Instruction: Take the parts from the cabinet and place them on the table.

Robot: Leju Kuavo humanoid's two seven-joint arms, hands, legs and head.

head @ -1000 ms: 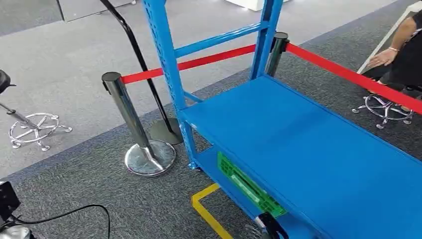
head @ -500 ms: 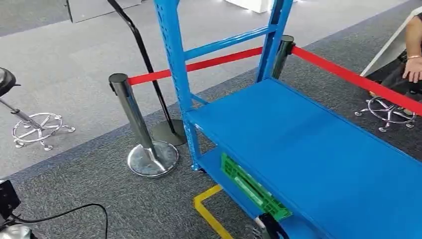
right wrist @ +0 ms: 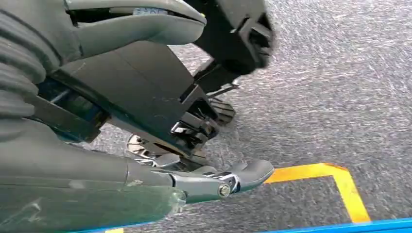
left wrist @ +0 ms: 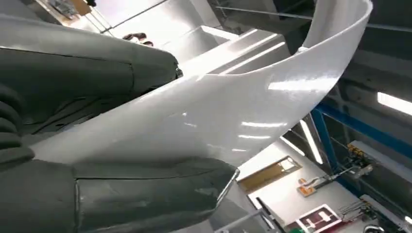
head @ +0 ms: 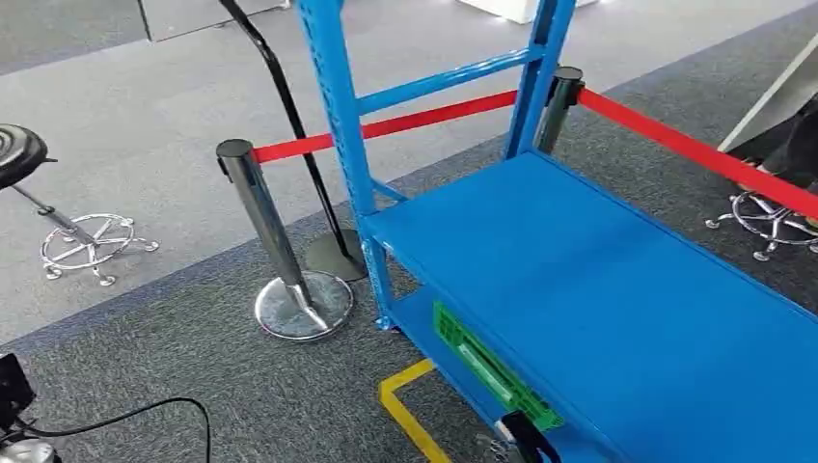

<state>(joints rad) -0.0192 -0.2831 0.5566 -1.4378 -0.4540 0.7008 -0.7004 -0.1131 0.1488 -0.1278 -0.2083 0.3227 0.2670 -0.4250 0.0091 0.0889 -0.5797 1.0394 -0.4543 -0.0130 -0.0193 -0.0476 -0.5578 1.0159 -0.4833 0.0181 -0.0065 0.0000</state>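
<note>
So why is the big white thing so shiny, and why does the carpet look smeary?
Left wrist view: the curved white part in the left hand mirrors ceiling lights as bright streaks. Right wrist view: the carpet and a dark part beside the right hand look motion-blurred. Head view: the blue shelf is evenly lit and fairly sharp.

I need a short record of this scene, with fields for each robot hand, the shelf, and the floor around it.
left robot hand: holds a white curved part
right robot hand: empty, above the carpet
blue shelf: upper board bare
lower board: green crate
barrier: red belt between chrome posts, beside and behind the shelf
floor: yellow tape at the shelf's foot
</note>
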